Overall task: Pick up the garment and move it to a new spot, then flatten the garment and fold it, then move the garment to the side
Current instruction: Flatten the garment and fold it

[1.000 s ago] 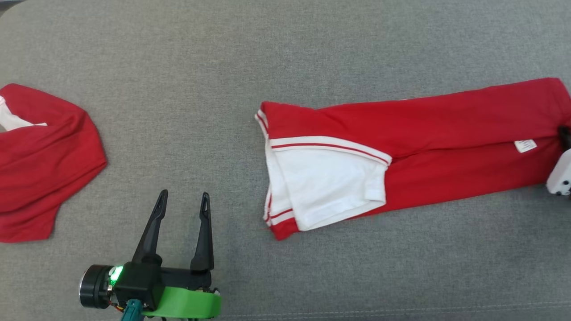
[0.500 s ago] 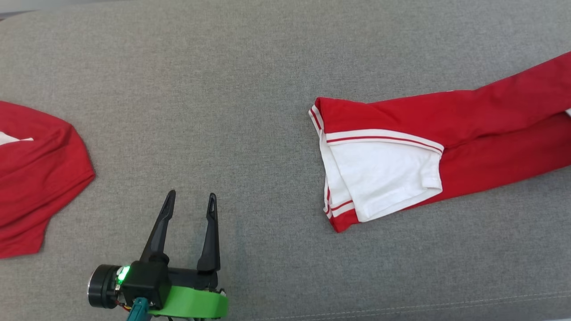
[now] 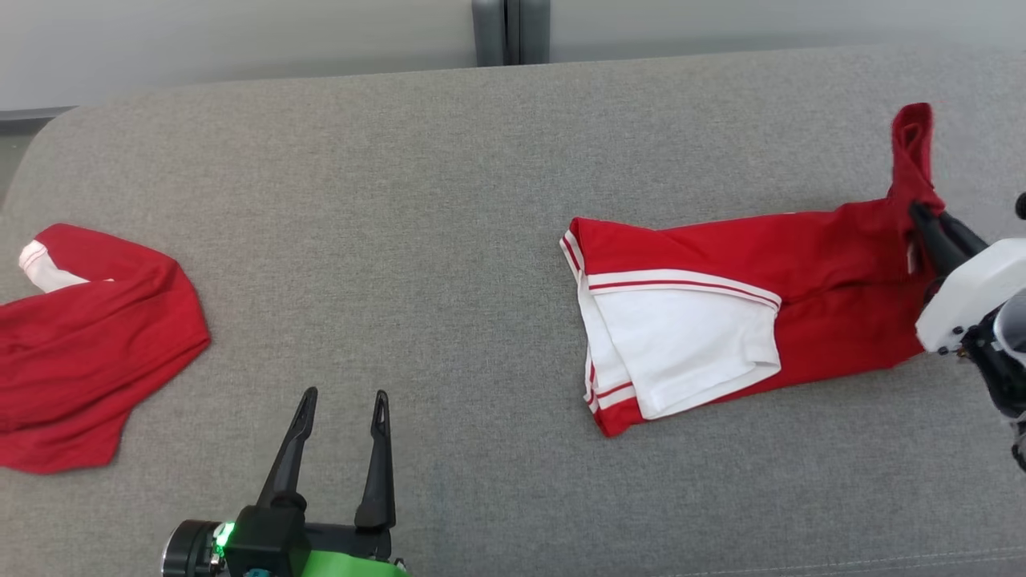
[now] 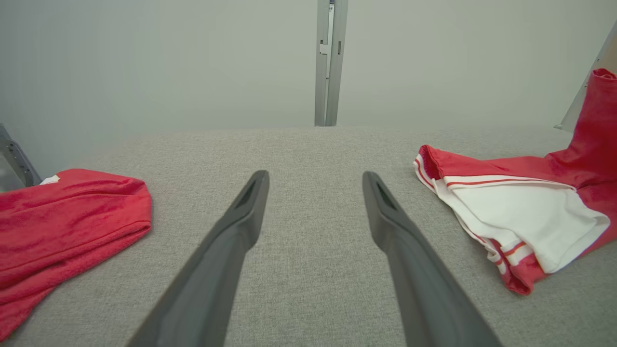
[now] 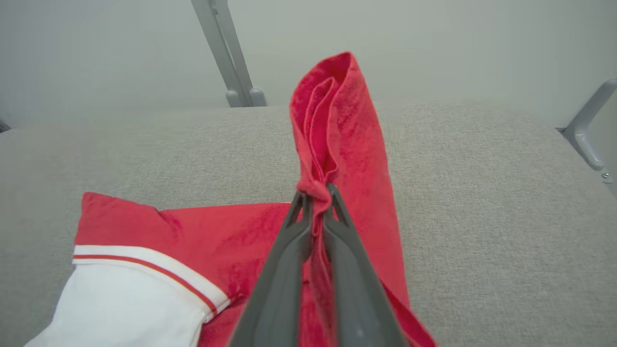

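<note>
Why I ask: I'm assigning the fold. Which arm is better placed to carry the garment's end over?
Right, probably. The right gripper is shut on the raised end of the red-and-white garment; the left gripper hangs open over the table, apart from that garment.

A grey woven-fabric tabletop (image 3: 449,160) with a rounded far-left corner spans the scene, and a stitched seam (image 3: 801,557) runs along its near edge. Behind it stands a plain pale wall (image 3: 240,40), evenly lit, with a vertical grey metal post (image 3: 510,32). At the right is perhaps a metal bracket (image 5: 585,130).
</note>
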